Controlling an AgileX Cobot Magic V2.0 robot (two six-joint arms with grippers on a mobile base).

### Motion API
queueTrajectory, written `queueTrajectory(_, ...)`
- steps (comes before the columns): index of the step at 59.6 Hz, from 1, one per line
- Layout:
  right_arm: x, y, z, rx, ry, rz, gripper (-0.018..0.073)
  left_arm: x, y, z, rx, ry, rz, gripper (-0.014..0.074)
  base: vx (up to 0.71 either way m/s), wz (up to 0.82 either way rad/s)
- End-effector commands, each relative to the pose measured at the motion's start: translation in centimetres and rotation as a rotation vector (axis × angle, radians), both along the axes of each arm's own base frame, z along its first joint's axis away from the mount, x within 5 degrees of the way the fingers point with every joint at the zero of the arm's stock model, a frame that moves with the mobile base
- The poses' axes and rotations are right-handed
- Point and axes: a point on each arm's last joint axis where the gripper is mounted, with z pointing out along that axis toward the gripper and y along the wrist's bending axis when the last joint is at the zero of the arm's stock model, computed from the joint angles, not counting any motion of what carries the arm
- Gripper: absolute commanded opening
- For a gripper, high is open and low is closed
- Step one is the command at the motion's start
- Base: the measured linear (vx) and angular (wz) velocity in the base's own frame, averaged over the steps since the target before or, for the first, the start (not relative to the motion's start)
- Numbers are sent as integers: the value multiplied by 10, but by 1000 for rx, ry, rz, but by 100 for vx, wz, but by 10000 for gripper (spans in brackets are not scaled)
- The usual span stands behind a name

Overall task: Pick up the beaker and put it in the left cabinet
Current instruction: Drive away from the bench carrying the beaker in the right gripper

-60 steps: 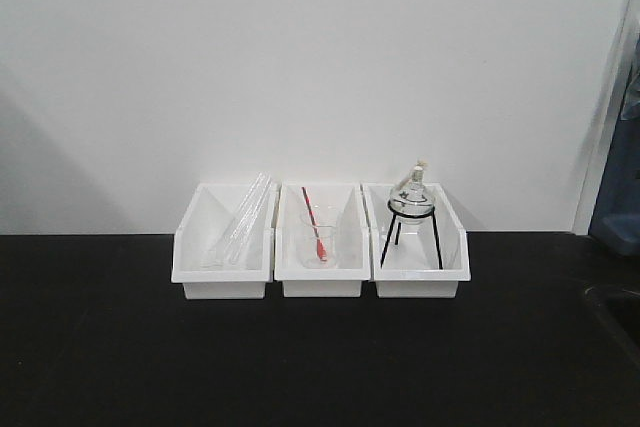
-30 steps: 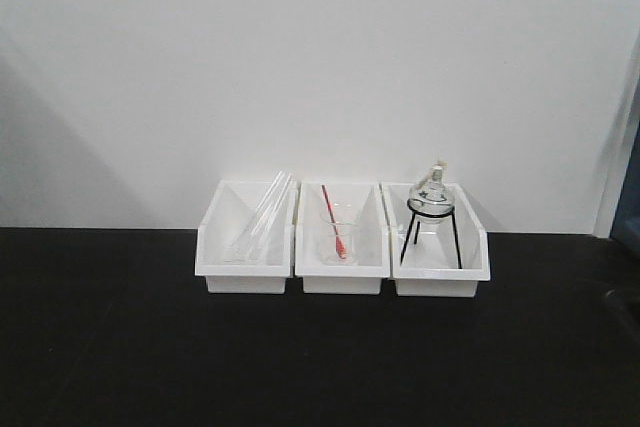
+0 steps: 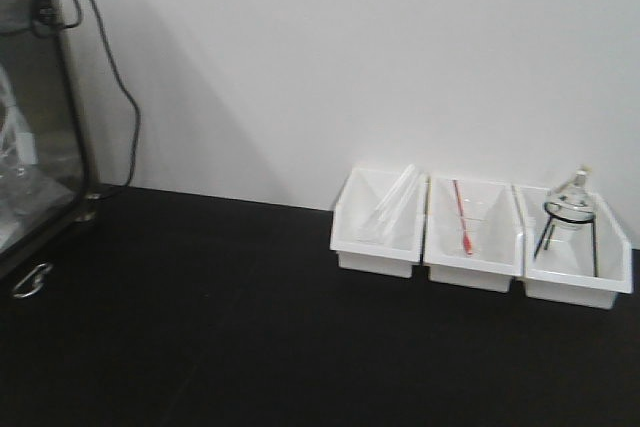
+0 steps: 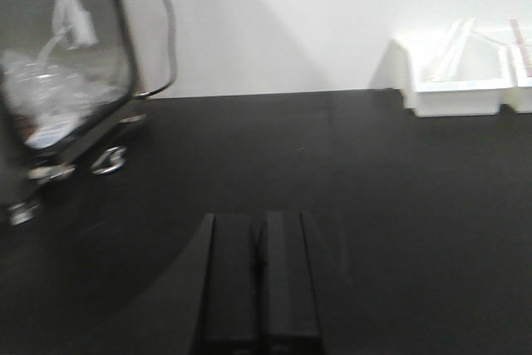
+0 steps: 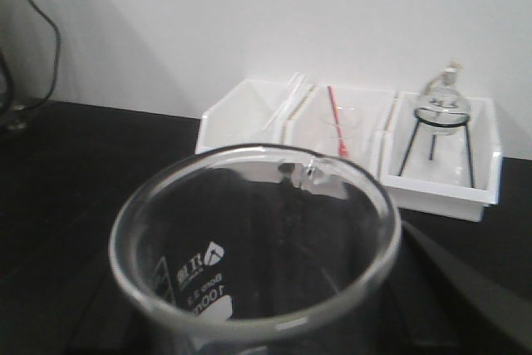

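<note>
Front view: three white plastic bins sit at 3 o'clock on the black bench. Left wrist view: the left gripper is pressed closed, empty, at 6 o'clock. Right wrist view — the large clear glass beaker fills 6 o'clock, clamped in the right gripper.

Black two-finger left gripper: flat fingers pressed flush together, pointing straight forward, roughly level. Right gripper: mostly hidden behind the clear glass beaker; looks clamped on it, rim up.
</note>
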Motion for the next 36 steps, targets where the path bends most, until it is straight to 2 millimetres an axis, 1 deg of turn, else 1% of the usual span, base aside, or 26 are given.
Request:
queueTrajectory(1,0,2,14,-8,-90,31,-6,-1,-1,4,-15,-91,-15,-8,-16,62)
queueTrajectory(36,0,2,14,-8,-90,31,-6,-1,-1,4,-15,-91,-15,-8,-16,62)
